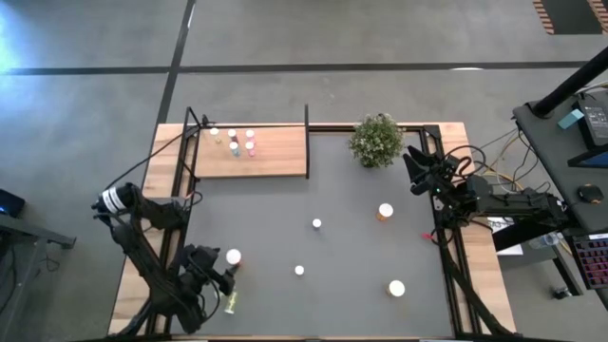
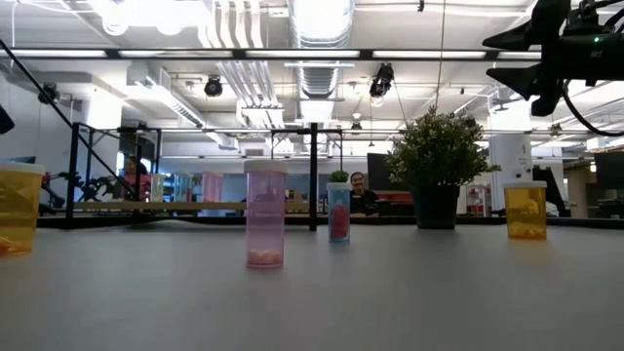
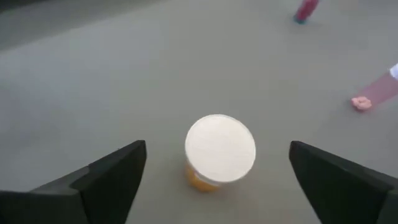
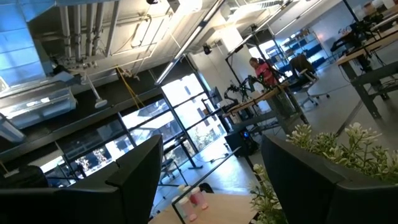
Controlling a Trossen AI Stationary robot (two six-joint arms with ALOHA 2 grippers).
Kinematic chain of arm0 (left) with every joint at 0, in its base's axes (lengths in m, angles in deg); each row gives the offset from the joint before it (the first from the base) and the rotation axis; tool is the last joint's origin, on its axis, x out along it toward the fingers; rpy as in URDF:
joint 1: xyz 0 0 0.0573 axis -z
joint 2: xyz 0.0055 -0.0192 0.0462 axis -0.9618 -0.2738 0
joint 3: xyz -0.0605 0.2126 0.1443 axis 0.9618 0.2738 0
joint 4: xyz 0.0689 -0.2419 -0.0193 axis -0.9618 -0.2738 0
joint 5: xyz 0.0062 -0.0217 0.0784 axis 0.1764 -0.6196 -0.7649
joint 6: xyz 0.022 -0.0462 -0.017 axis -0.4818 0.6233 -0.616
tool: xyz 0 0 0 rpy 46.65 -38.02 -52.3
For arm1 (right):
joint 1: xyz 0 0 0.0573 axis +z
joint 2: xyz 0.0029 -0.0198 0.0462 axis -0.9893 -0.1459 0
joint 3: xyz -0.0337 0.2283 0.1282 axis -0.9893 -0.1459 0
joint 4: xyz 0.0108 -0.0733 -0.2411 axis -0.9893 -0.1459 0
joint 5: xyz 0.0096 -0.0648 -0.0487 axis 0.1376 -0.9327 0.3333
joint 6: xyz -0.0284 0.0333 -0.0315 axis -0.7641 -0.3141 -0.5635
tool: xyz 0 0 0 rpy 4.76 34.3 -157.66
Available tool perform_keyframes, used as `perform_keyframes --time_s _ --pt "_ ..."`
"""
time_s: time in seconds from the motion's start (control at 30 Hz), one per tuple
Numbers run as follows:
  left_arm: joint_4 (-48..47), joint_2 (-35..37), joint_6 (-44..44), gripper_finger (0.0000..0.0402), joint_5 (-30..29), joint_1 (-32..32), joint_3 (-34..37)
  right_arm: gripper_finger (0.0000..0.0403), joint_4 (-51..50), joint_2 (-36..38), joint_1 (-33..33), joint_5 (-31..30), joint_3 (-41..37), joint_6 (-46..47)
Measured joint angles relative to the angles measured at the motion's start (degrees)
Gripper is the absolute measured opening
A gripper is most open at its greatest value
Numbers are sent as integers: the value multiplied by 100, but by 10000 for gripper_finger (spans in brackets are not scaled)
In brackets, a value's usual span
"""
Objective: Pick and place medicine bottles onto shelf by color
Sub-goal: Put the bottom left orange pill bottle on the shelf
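Left end effector [image 3: 217, 180] (fingers spread) above orange bottle [image 3: 219, 151].

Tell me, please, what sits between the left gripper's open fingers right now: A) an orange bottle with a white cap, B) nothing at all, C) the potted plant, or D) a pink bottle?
A: in the left wrist view, the orange bottle stands between the left gripper's spread fingers, not yet gripped.

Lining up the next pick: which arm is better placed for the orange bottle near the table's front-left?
Left. Its open claw hangs right over the orange bottle, fingers either side. The right claw waits up by the potted plant, aimed away.
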Motion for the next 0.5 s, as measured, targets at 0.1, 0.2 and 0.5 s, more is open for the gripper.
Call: perform_keyframes --time_s 0.1,0.2,0.5 --pt "160 -63 -9 395 -43 -8 10 260 -2 1 2 2 0 -1" --pt "158 -141 -39 390 -42 20 -13 260 -2 -1 2 0 0 1" --pt "154 -855 -157 389 -46 73 12 260 1 0 1 0 0 1"
